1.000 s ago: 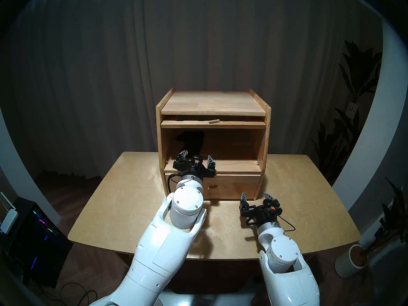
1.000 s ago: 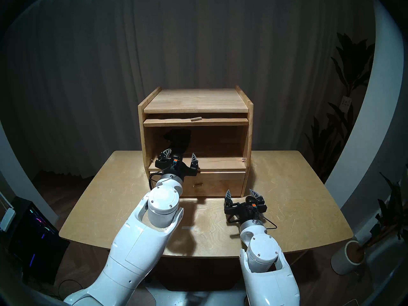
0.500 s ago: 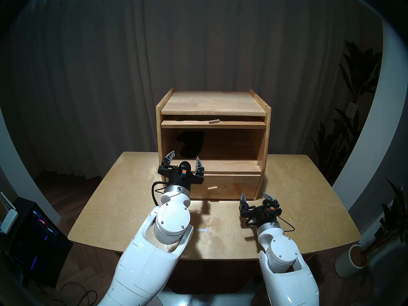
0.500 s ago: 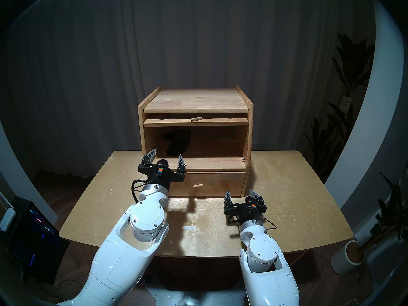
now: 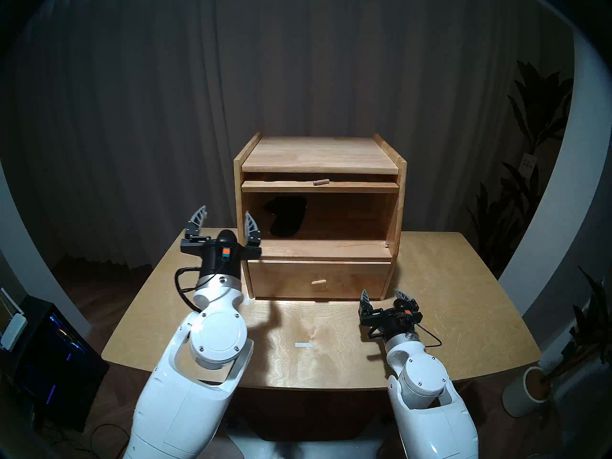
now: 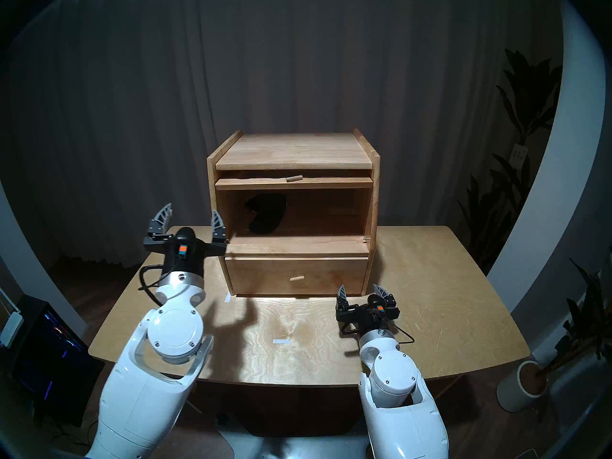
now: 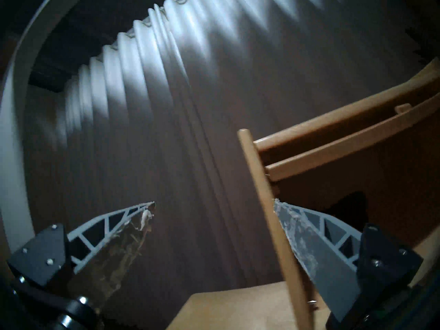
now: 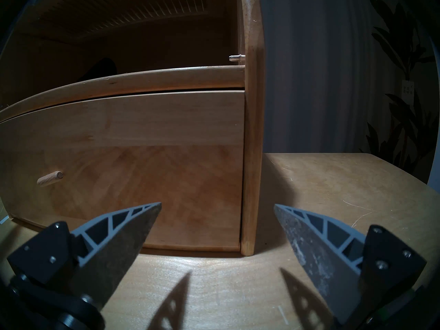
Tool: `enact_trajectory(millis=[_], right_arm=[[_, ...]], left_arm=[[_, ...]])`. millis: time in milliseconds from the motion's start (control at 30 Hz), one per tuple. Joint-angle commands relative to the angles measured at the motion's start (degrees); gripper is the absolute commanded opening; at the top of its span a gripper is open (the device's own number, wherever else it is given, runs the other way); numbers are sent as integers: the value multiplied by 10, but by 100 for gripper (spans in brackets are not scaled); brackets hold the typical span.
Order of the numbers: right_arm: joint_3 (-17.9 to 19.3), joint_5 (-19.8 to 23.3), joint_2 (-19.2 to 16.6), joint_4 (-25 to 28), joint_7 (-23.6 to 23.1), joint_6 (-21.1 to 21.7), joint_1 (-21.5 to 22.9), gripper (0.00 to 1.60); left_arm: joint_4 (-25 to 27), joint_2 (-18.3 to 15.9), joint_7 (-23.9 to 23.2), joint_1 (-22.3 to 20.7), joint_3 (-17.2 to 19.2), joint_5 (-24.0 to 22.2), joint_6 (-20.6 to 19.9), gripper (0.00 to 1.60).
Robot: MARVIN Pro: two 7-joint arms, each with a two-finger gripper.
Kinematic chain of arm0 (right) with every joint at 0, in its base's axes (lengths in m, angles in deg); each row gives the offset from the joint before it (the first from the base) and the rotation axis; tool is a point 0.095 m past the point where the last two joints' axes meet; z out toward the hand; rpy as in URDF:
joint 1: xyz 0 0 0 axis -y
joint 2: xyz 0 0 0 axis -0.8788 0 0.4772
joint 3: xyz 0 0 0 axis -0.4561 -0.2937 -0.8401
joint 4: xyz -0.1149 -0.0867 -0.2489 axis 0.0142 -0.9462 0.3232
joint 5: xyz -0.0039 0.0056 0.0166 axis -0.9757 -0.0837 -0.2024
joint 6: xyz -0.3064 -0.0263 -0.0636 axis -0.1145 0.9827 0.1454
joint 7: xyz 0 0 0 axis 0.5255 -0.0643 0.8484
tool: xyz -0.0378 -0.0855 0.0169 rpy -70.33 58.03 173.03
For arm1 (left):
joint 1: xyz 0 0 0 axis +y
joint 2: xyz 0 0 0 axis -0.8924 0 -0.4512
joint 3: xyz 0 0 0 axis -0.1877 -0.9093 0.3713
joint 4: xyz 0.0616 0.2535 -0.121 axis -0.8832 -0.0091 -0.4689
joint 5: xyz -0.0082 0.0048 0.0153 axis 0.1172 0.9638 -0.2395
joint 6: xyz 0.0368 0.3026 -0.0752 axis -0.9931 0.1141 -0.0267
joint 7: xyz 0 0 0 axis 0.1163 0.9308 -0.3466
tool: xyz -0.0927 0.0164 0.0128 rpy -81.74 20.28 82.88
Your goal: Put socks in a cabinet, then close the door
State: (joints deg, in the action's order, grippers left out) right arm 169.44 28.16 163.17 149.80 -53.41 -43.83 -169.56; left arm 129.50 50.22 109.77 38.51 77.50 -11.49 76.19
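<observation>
The wooden cabinet (image 5: 402,196) stands on the table. The black socks (image 5: 286,216) lie in the left part of its open middle compartment and also show in the head right view (image 6: 266,213). The door (image 5: 278,186) lies flat under the top, only its front edge and peg knob (image 5: 320,182) showing; its ribbed glass (image 8: 142,15) shows from below. My left gripper (image 5: 225,213) is open and empty, raised just left of the cabinet's left side (image 7: 262,191). My right gripper (image 5: 381,292) is open and empty, low before the drawer's (image 8: 142,155) right corner.
The light table (image 5: 447,316) has a white tape mark (image 5: 303,345) at its middle. The drawer is shut, with a peg knob (image 5: 319,281). A computer case (image 5: 49,349) stands at the floor left; a white pot (image 5: 526,395) and plants stand right. A curtain hangs behind.
My left gripper has drawn back out of the middle compartment and moved left and up, still open. The socks stay inside. The right arm has not moved.
</observation>
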Motion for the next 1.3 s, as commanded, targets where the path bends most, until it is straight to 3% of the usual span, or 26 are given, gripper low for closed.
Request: enact_trajectory(millis=[0,200,500,900,1267], right_arm=[[-3,-3,1,29,0,-11,10,160],[-12,-38,-14,76,9,-39,11,160],[-35,-104,-36,138,19,-81,30,160],[-29,-211,-94,203,18,-107,58,160],[-6,-319,-153,222,5,-119,85,160]], left_arm=[[63,-15,54,62,80,-1,24,160],[83,-8,79,110,129,-27,35,160],[58,-3,74,133,198,-99,39,160],[22,-22,33,142,269,-181,41,160],[-7,-45,-32,145,297,-251,40,160]])
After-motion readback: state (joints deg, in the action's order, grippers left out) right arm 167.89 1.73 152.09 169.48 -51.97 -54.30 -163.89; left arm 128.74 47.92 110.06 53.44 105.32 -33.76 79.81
